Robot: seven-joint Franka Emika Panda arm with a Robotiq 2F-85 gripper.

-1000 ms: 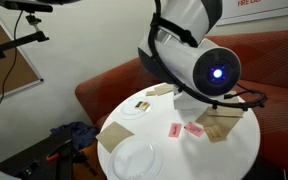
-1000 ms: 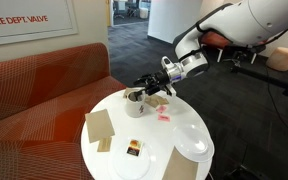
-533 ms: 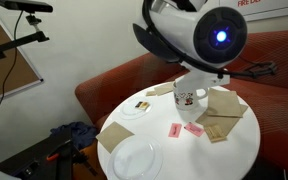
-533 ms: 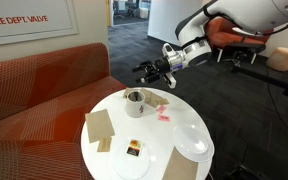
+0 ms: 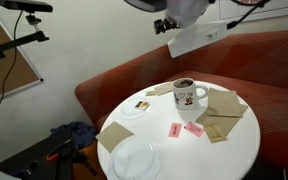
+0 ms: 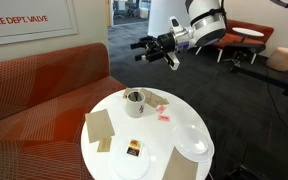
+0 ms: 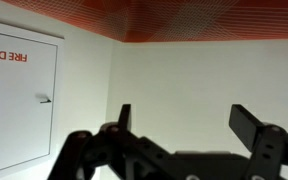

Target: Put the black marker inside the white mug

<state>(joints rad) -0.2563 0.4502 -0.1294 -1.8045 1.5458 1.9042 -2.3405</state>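
**Q:** What are the main fixtures?

**A:** A red-orange upholstered sofa [image 5: 114, 85] [image 6: 34, 90] curves behind a round white table [image 5: 224, 155] [image 6: 154, 135]. The white robot arm [image 6: 206, 22] hangs high above the table's far side.

**Q:** Report the gripper condition.

**A:** The black two-finger gripper [image 6: 139, 50] [image 7: 184, 125] points sideways, well clear of the table top. In the wrist view the fingers [image 7: 124, 118] stand wide apart, with only pale wall showing between them. The gripper holds nothing.

**Q:** What lies on the table?

**A:** A large round white plate [image 5: 134, 158] [image 6: 192, 140] sits near one edge. A smaller white plate [image 5: 127, 110] [image 6: 124, 165] carries a small dark item. Flat brown paper napkins [image 5: 114, 135] [image 6: 100, 125] lie at several spots. Small pink packets [image 5: 174, 130] [image 6: 164, 117] rest just beside the mug.

**Q:** Where are the task items?

**A:** The white ceramic mug with red print [image 5: 188, 95] [image 6: 135, 102] stands upright on the table, on the sofa side, next to a brown napkin. Its opening shows dark in both exterior views. The black marker cannot be resolved in any view, so whether it is inside the mug cannot be told.
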